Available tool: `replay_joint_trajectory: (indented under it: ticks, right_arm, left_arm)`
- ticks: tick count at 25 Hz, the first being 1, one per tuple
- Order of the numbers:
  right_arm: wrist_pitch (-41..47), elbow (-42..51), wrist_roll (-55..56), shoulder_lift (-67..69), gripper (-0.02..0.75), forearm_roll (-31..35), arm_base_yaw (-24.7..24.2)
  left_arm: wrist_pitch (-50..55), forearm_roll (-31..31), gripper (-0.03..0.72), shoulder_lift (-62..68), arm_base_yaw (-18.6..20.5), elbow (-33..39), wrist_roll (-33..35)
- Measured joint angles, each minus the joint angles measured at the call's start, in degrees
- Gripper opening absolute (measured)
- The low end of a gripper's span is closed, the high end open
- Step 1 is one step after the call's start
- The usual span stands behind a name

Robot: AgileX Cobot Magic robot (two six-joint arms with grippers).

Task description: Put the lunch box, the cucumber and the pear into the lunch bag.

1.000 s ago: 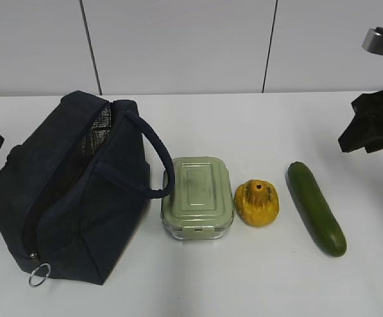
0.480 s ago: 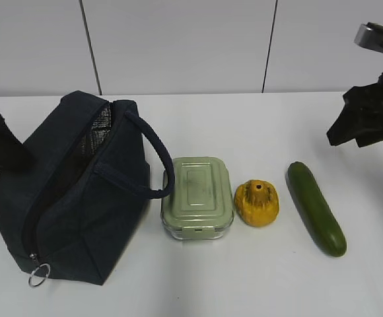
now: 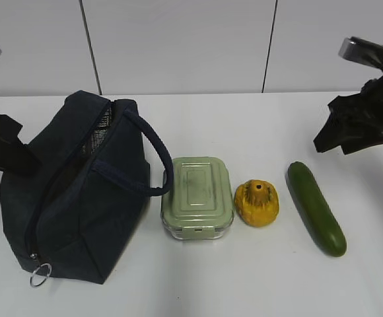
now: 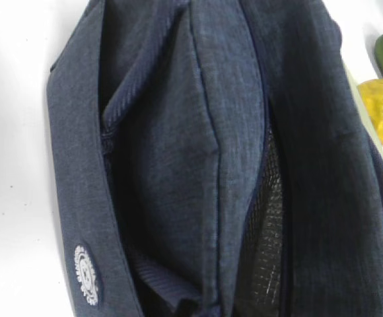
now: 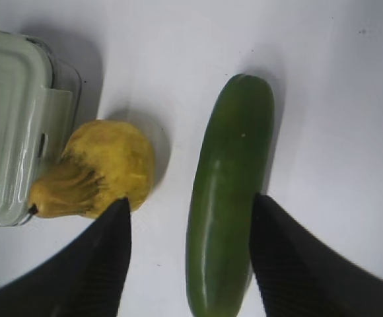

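The navy lunch bag (image 3: pixel 92 211) stands at the left, its top unzipped and silver lining showing. It fills the left wrist view (image 4: pixel 165 132). My left gripper (image 3: pixel 10 155) is against the bag's upper left side; its jaws are hidden. The green-lidded lunch box (image 3: pixel 197 195), the yellow pear (image 3: pixel 257 203) and the cucumber (image 3: pixel 317 208) lie in a row to the right of the bag. My right gripper (image 3: pixel 335 148) hovers open above the cucumber's far end. In the right wrist view the gripper (image 5: pixel 190 199) straddles the cucumber (image 5: pixel 228 191), with the pear (image 5: pixel 105 168) and the lunch box (image 5: pixel 10 119) to its left.
The bag's rope handle (image 3: pixel 155 152) loops toward the lunch box. A metal ring pull (image 3: pixel 39 275) hangs at the bag's front corner. The white table (image 3: pixel 244 132) meets a grey panelled wall (image 3: pixel 178 46) at the back.
My left arm has come in from the left edge against the bag, and the bag's left side has shifted. My right gripper has moved left, toward the cucumber.
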Motion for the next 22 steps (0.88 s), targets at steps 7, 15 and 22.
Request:
replay_joint_trajectory:
  ticks: [7, 15, 22]
  right_arm:
    - [-0.19, -7.03, 10.88, 8.55, 0.447, -12.65, 5.27]
    - [0.95, -14.63, 19.53, 15.55, 0.447, -20.45, 9.63]
    - [3.60, -15.85, 22.09, 22.46, 0.447, -22.06, 10.47]
  left_arm:
    - [-0.13, 0.00, 0.010, 0.00, 0.00, 0.00, 0.00]
    - [-0.19, 0.00, 0.008, 0.00, 0.00, 0.00, 0.00]
    - [-0.19, 0.00, 0.008, 0.00, 0.00, 0.00, 0.00]
